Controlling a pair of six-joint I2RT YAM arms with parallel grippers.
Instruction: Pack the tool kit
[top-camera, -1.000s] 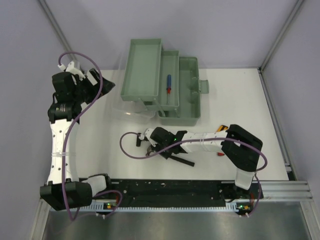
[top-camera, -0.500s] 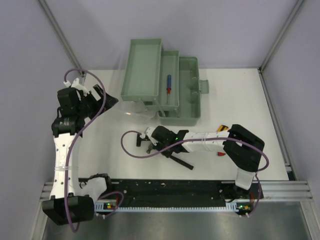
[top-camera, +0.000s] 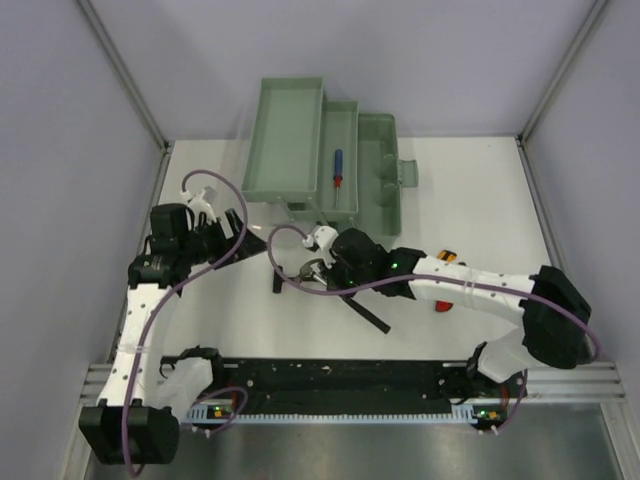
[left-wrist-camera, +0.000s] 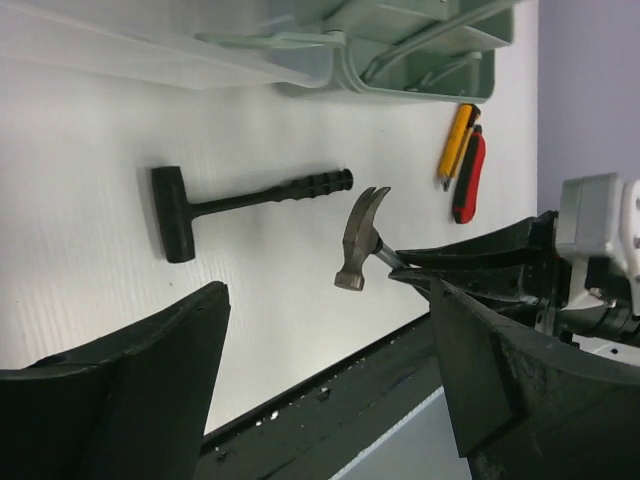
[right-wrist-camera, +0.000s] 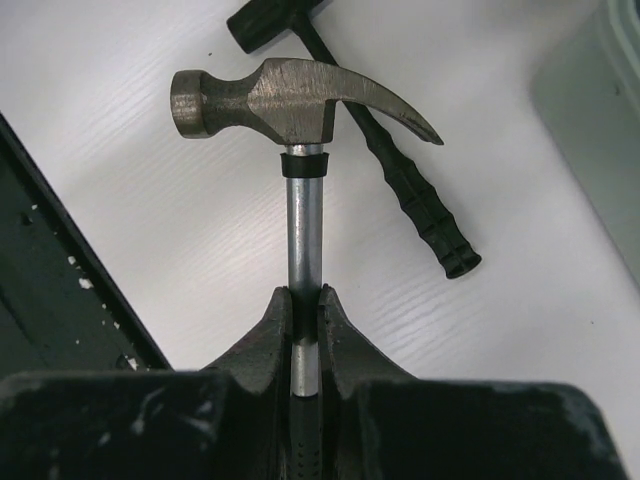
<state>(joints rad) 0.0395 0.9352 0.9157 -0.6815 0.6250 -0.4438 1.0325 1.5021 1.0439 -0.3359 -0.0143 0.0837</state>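
Toolbox (top-camera: 378, 215) sits open at the bench (top-camera: 470, 190) rear, trays folded out, screwdriver (top-camera: 338, 168) in the middle tray; we see the right hand (right-wrist-camera: 305, 300) clenched on the claw hammer (right-wrist-camera: 290, 100) shaft, its head near the black mallet (left-wrist-camera: 230, 205) lying on the bench; yellow cutter (left-wrist-camera: 458, 135) and red cutter (left-wrist-camera: 468, 180) lie side by side near the box; left hand (left-wrist-camera: 325, 400) released, empty.

The right end effector (left-wrist-camera: 402, 268) pinches the shaft of a claw hammer (left-wrist-camera: 360, 238). Left of that hammer, a black mallet (left-wrist-camera: 240, 203) lies on the white desk (left-wrist-camera: 90, 150). Up and right of it, a yellow cutter (left-wrist-camera: 457, 140) and a red cutter (left-wrist-camera: 468, 178) lie side by side. Past it stands the grey-green toolbox (left-wrist-camera: 420, 40).
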